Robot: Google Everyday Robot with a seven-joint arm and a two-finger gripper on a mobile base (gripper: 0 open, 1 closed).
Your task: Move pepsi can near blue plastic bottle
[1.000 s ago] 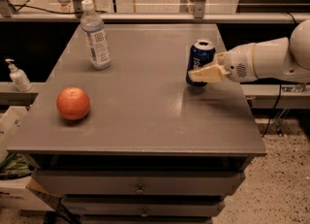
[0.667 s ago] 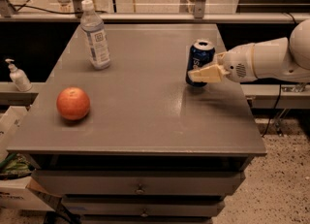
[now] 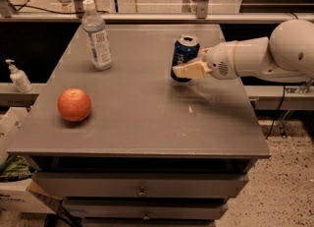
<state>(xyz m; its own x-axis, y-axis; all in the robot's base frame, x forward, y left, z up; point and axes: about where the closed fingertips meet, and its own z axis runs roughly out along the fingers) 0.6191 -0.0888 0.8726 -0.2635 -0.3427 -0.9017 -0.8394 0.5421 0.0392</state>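
Note:
The pepsi can (image 3: 186, 50) is dark blue with a silver top and is right of the middle of the grey table (image 3: 137, 123). My gripper (image 3: 184, 67) reaches in from the right and is shut on the can; one cream finger (image 3: 191, 70) crosses its front. The can leans slightly and is at or just above the tabletop. The blue plastic bottle (image 3: 96, 37), clear with a white cap and a label, stands upright at the back left, well apart from the can.
An orange (image 3: 74, 104) lies on the table's left side, near the front. A small white pump dispenser (image 3: 18, 77) stands on a lower ledge off the left edge. A rail and posts run behind the table. Drawers are below the front edge.
My gripper has moved left with the pepsi can in it, away from the table's right edge and toward the middle. The bottle and the orange have not moved.

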